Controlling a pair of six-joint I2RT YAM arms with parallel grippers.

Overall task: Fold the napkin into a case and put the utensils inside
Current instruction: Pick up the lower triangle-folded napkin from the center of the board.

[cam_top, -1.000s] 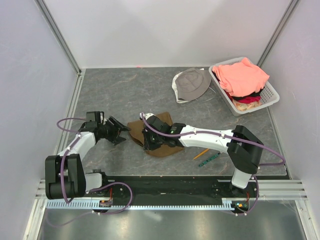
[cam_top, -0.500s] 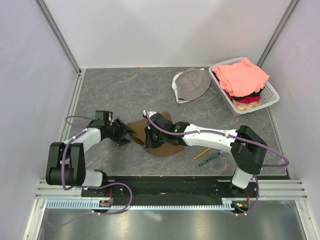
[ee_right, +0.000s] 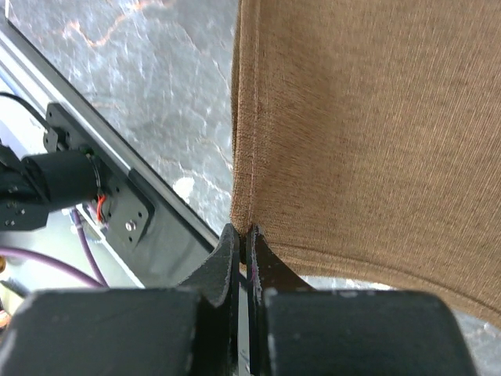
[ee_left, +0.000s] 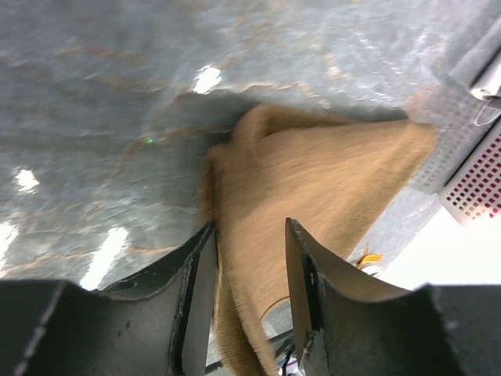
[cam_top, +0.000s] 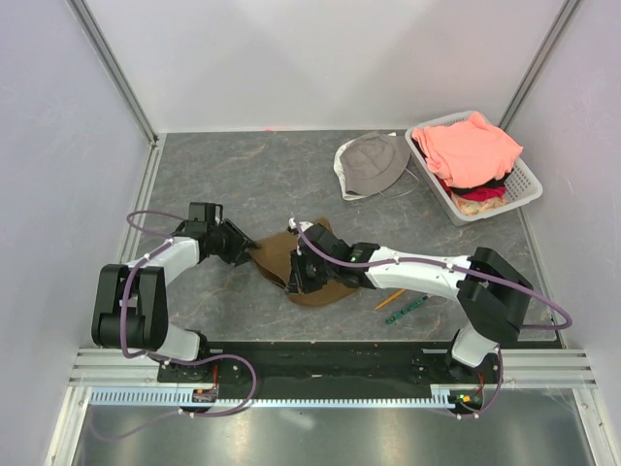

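My right arm hides much of the napkin (cam_top: 274,255) mid-tabletop, right gripper (ee_right: 244,235) clenched on its hem. Left gripper (ee_left: 250,227) straddles another edge; I cannot tell if it pinches. Utensils (cam_top: 390,299) lie beside that arm.

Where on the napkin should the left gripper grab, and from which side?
The left edge of the napkin, approached low from the left. That edge lies bunched and raised, fitting between the open jaws of the left gripper; the right gripper pinches another corner.
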